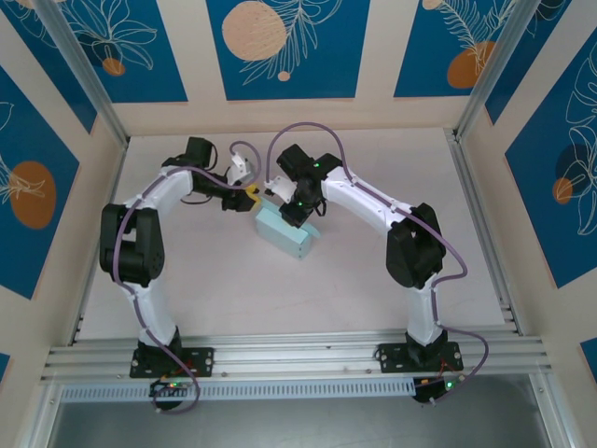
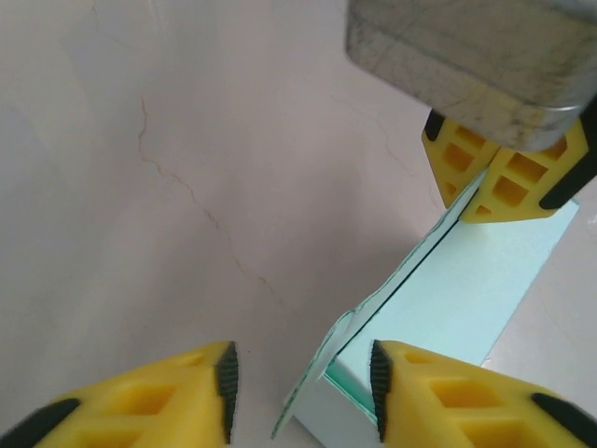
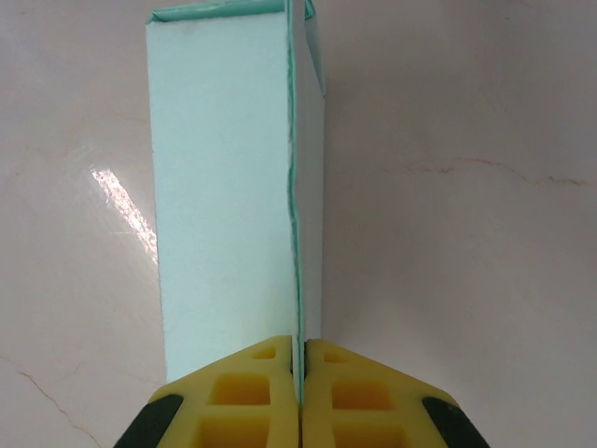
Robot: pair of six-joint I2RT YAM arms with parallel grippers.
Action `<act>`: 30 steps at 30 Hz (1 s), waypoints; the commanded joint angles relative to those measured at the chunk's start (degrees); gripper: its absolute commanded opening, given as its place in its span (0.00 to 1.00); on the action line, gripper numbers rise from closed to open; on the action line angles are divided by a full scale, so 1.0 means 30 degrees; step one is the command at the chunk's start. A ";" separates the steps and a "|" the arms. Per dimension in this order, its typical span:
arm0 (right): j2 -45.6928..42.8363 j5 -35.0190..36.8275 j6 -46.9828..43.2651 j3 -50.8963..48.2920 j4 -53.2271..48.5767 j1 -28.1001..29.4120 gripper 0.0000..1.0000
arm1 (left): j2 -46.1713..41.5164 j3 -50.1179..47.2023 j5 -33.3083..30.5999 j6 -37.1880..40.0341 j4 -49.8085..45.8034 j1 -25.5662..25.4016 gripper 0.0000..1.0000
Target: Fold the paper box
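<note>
The paper box [image 1: 284,235] is a pale aqua rectangular box lying on the table between the two arms. My right gripper [image 3: 300,373] is shut on a thin upright card edge at the far side of the paper box [image 3: 224,187]; in the top view the right gripper [image 1: 297,213] sits over the box's far end. My left gripper [image 2: 300,387] is open, its yellow fingers either side of a loose flap [image 2: 322,373] at a corner of the paper box [image 2: 466,280]. In the left wrist view the right gripper [image 2: 483,185] pinches the far edge.
The table [image 1: 373,289] is pale pink-grey with faint cracks. Patterned blue walls [image 1: 280,47] and metal frame posts [image 1: 480,84] enclose it. An aluminium rail [image 1: 298,359] carrying both arm bases runs along the near edge. The left gripper [image 1: 252,197] is close beside the right one.
</note>
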 commanded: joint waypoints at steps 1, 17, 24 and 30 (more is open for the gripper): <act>0.0647 0.0107 -0.0334 0.0371 0.0337 0.0089 0.00 | 0.0337 0.0106 -0.0070 0.0632 -0.0982 -0.0071 0.30; 0.0325 0.1514 0.0858 0.0040 0.0834 0.0172 0.16 | -0.3120 -0.4779 -0.1734 -0.4297 0.6421 -0.0464 0.00; -0.1772 0.1967 0.3540 -0.0613 0.1200 0.0214 0.51 | -0.6050 -0.7979 -0.4026 -0.6660 0.8817 -0.1015 0.00; -0.4166 0.1865 0.5026 -0.1813 0.1888 -0.0692 0.58 | -0.6603 -0.8046 -0.5381 -0.7906 0.7828 -0.1438 0.00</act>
